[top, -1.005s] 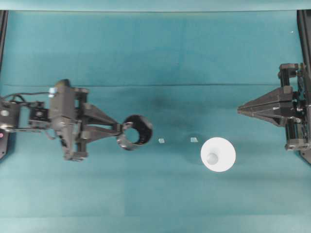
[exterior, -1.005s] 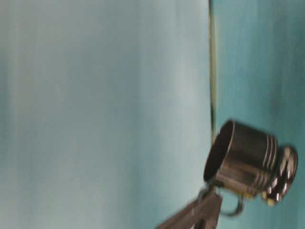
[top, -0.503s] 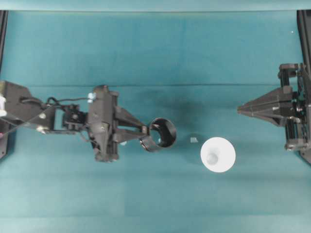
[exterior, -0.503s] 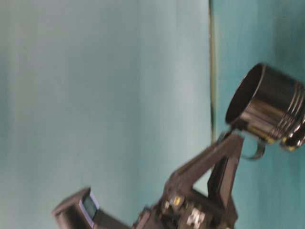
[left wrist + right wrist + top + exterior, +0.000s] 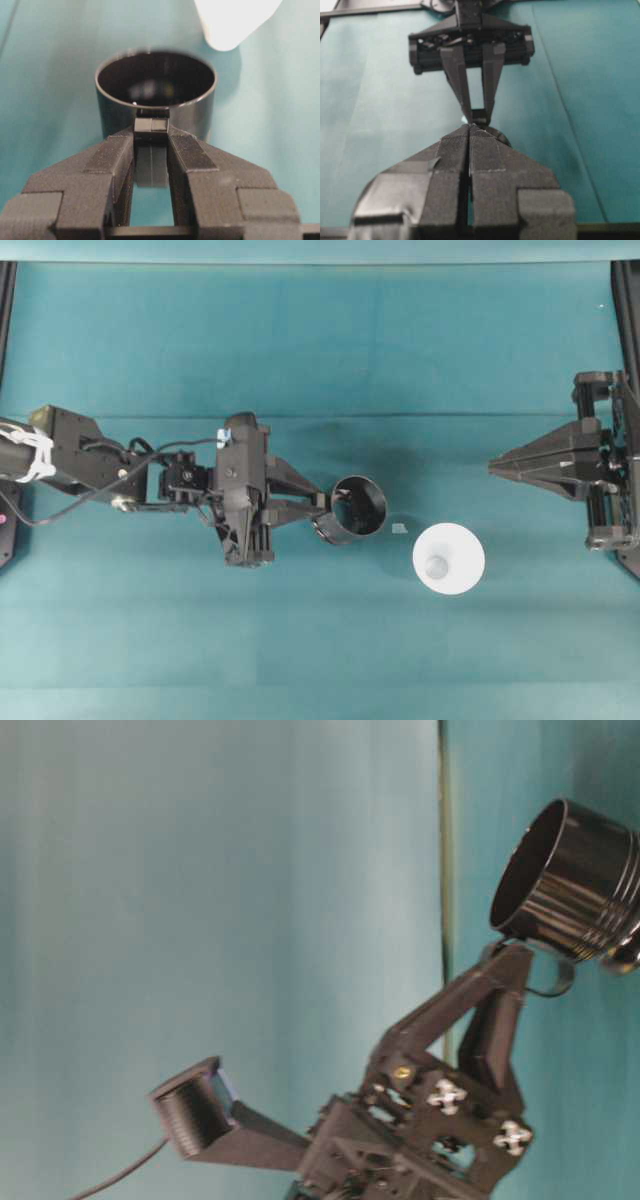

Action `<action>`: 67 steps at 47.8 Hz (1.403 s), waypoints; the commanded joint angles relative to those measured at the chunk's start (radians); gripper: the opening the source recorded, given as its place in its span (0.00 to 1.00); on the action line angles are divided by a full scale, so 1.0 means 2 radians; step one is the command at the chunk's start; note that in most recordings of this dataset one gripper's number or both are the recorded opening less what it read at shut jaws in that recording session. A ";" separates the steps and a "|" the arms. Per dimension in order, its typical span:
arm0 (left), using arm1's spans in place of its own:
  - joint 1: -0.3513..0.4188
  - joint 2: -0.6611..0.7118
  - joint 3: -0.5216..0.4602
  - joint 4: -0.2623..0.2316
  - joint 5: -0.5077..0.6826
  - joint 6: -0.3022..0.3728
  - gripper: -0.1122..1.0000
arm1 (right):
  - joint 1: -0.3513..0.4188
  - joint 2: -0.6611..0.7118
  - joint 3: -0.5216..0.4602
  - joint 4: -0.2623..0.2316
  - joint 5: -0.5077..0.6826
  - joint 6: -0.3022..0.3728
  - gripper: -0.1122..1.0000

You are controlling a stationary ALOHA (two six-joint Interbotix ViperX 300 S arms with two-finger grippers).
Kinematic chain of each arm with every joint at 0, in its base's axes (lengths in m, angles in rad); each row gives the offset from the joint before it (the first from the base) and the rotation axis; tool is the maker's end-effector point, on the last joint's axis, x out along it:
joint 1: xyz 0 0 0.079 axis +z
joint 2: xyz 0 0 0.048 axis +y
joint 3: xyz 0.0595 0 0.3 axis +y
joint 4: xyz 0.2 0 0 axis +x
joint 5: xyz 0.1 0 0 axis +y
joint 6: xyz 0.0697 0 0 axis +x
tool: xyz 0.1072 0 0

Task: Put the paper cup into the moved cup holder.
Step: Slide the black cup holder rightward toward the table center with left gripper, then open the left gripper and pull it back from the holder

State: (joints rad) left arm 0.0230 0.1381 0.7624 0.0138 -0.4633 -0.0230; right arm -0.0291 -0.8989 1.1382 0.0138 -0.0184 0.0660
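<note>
On bench: cup [image 5: 449, 558] upright, right of holder [image 5: 358, 510].
Left tool [image 5: 151, 131]: clamped on holder handle, seemingly lifted; still held up, near cup.
Right tool [image 5: 469, 131]: together, empty.

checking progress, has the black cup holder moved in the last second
Yes. In the overhead view the cup holder, held by its handle in the left hand, has travelled rightward toward the paper cup, which has stayed put; a gap remains between them.

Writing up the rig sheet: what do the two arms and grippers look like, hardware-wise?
Both arms are matte black. The left gripper has long tapering fingers on a blocky carriage, black cables looped along the left arm, which wears a white band near its base. The right gripper forms a pointed wedge, with textured tape-like finger faces.
</note>
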 commanded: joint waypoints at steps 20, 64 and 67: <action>-0.010 0.001 0.015 0.001 0.028 -0.005 0.29 | -0.001 0.003 -0.012 0.001 -0.002 0.004 0.12; -0.011 0.001 0.008 0.002 0.040 -0.005 0.69 | -0.001 0.003 -0.012 0.001 0.010 0.004 0.12; -0.011 0.000 0.008 0.001 0.040 -0.005 0.77 | -0.001 0.003 -0.012 0.001 0.012 0.004 0.12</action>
State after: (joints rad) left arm 0.0031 0.1442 0.7946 0.0138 -0.3804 -0.0322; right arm -0.0291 -0.8974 1.1397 0.0138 0.0061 0.0675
